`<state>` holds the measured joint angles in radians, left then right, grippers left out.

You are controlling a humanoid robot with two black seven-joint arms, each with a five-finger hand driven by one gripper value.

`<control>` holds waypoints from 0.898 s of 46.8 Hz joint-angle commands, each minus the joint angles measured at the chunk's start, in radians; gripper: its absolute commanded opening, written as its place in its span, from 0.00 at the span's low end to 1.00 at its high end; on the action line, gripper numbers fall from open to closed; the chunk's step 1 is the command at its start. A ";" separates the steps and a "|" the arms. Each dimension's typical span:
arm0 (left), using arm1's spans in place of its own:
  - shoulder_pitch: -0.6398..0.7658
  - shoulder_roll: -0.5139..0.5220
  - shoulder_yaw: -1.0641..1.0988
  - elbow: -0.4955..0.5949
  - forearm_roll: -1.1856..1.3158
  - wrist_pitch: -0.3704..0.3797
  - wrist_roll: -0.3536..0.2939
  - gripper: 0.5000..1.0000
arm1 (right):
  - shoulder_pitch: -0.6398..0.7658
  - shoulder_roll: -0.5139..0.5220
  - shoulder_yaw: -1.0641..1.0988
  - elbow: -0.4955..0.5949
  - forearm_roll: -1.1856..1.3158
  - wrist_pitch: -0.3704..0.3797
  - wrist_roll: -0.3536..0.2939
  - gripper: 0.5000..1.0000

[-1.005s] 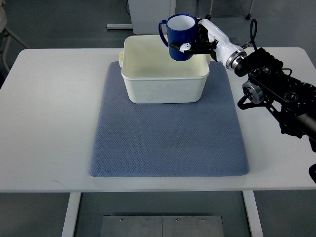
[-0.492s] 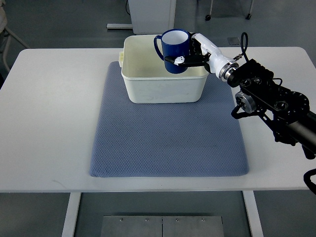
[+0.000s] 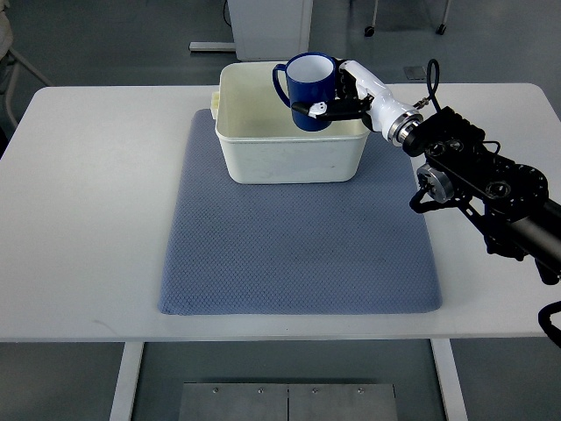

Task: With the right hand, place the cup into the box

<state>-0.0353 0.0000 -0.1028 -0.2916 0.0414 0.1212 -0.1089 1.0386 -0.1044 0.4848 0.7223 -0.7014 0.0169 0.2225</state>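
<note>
White tabletop (image 3: 88, 219) fills most of the view, with grey floor showing past its far edge and below its near edge. On it lies a blue-grey mat (image 3: 298, 237), set roughly in the middle and reaching toward the far side. A cream box (image 3: 292, 153) stands on the far part of the mat, open at the top, its pale inside visible.

From the right edge comes the right arm (image 3: 491, 184), black and jointed, crossing over the right part of the tabletop toward the far side. It ends in the right hand (image 3: 355, 92), white with dark parts, at the far right corner of the box. The fingers (image 3: 320, 108) are wrapped around a blue cup (image 3: 308, 88), gripping its side that faces the arm. The cup is upright, its white inside showing, its handle pointing left. It sits within the box's outline at the far right corner, its rim above the box's rim; whether its base touches the bottom of the box cannot be told.
</note>
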 commanded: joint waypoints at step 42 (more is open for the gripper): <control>0.000 0.000 0.002 0.000 0.000 0.000 0.000 1.00 | 0.006 -0.187 0.029 0.178 0.086 0.003 -0.035 0.97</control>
<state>-0.0351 0.0000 -0.1023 -0.2916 0.0414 0.1211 -0.1091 1.0470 -0.2548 0.5141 0.8757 -0.6454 0.0200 0.1953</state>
